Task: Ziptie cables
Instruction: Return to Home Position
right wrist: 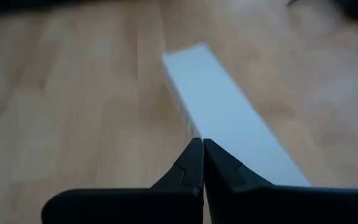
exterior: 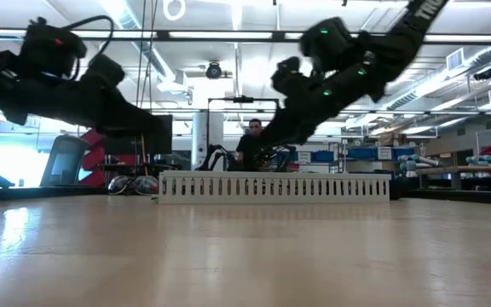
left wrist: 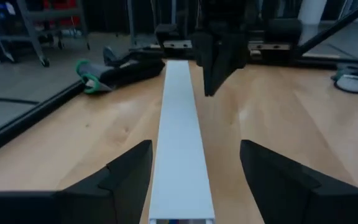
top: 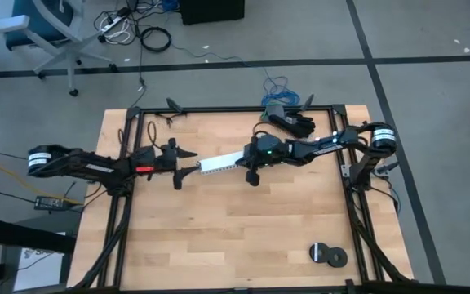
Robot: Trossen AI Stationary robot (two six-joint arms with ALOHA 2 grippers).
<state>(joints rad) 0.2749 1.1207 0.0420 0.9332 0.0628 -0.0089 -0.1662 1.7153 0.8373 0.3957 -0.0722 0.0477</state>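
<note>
White channel (top: 223, 162) with its lid on, in the middle of the wooden counter (top: 219, 237), one hand at each end.
The counter is of pale wood strips inside a black frame and stands on a grey floor (top: 431, 49) with dark lines. An office chair (top: 51, 33) stands beyond the counter at 11 o'clock, and in the low view a person (exterior: 254, 136) is in the workshop behind. Two black rolls (top: 326, 254) lie near the 5 o'clock corner, well apart from the channel, and a dark object (top: 294, 122) lies at the 1 o'clock edge. The left hand (left wrist: 194, 146) is at the channel's 9 o'clock end with its fingers wide, one on each side of the lid. The right hand (right wrist: 202, 146) is above the 3 o'clock end with its fingers pressed together, holding nothing. Cables are seen in the high view.
</note>
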